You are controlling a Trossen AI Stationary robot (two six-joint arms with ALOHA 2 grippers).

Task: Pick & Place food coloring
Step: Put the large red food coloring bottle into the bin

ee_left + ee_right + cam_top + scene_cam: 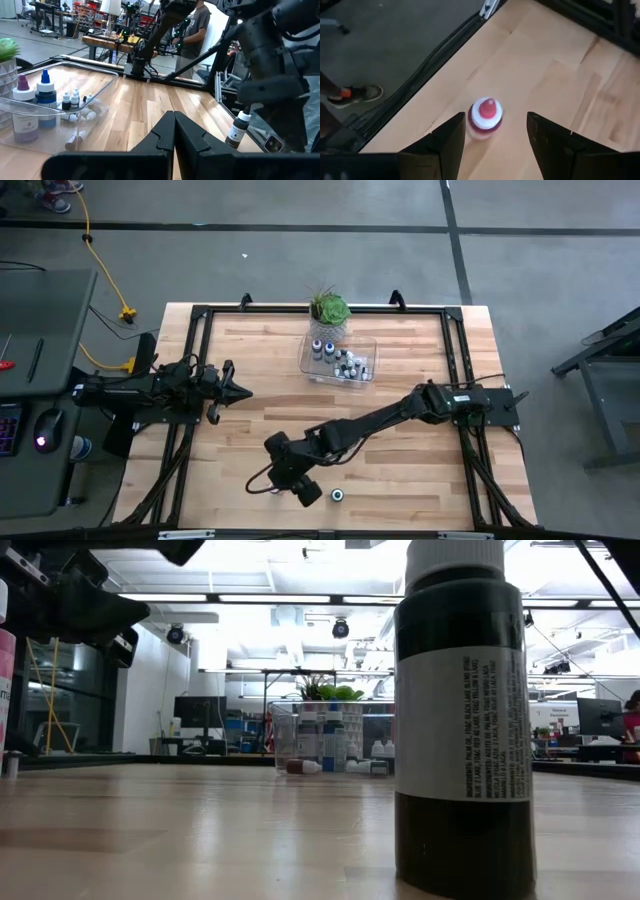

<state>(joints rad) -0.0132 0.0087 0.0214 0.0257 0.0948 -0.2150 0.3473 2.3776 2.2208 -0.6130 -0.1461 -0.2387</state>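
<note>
A small red food coloring bottle [485, 116] with a white cap stands upright on the wood near the table's near left edge; it shows in the low view as well [5, 690]. My right gripper [495, 127] hovers above it, open, one finger to each side, touching nothing; in the high view it is [303, 488]. A dark food coloring bottle [338, 496] with a white cap stands upright just to its right and fills the low view [463, 720]. More bottles lie and stand in the clear tray [365, 345]. My left gripper [240, 390] waits shut at the table's left.
A small potted plant [330, 310] stands at the far edge, right behind the clear tray [100, 80]. A black frame [200, 315] runs around the tabletop. A person [192, 25] stands in the room beyond the table. Bare wood lies between the tray and the near edge.
</note>
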